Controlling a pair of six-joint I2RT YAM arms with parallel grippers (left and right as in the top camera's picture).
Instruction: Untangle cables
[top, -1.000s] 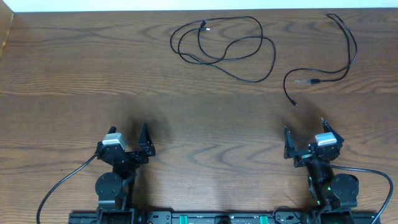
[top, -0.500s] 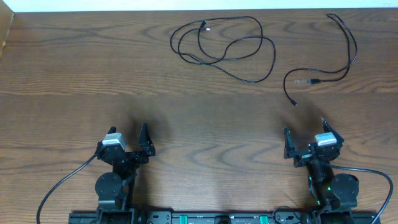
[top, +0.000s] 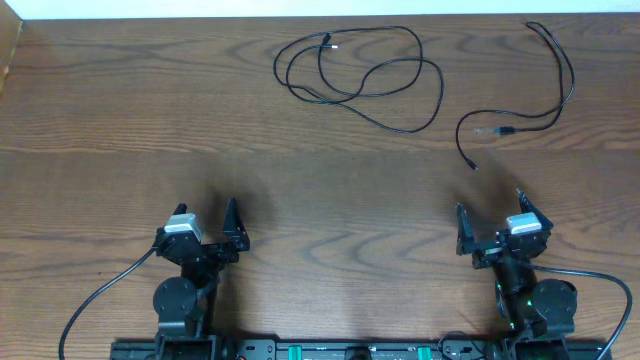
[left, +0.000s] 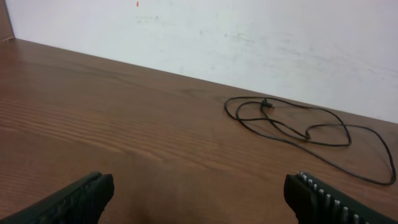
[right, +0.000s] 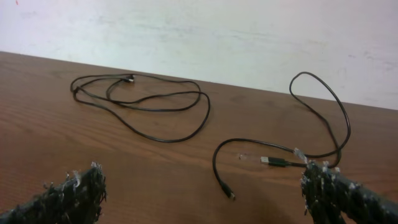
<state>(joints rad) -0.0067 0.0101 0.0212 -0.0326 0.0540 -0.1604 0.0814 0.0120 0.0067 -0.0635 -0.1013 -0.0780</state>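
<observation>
Two thin black cables lie apart on the far half of the wooden table. One is a loose bunch of loops (top: 360, 75) at the far middle, also in the left wrist view (left: 298, 124) and the right wrist view (right: 143, 102). The other is a long curved cord (top: 545, 85) at the far right, with its plug ends (right: 273, 162) lying near each other. My left gripper (top: 205, 232) is open and empty near the front edge. My right gripper (top: 490, 225) is open and empty, just in front of the right cord's end.
A white wall (left: 249, 37) rises behind the table's far edge. The table's left edge (top: 12, 50) shows at the far left. Thick black arm cables (top: 100, 295) trail from both grippers' wrists at the front.
</observation>
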